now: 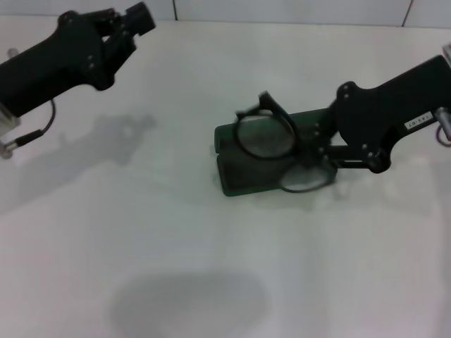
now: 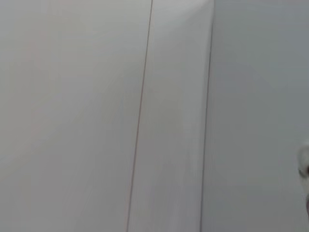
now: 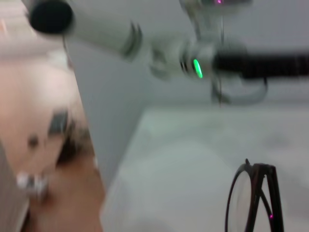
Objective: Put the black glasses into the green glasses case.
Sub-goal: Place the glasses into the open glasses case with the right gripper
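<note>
The green glasses case (image 1: 238, 180) lies open on the white table (image 1: 141, 246), a little right of centre in the head view. The black glasses (image 1: 263, 136) hang tilted just over it, one lens raised toward the left and the other lens lower, at the case's near right edge. My right gripper (image 1: 315, 152) reaches in from the right and is shut on the black glasses near their middle. In the right wrist view one lens and a folded temple of the black glasses (image 3: 252, 199) show close up. My left gripper (image 1: 134, 21) is raised at the far left, away from the case.
The left wrist view shows only a pale wall with seams. In the right wrist view my left arm (image 3: 203, 63) crosses the background above the table. Nothing else lies on the white table.
</note>
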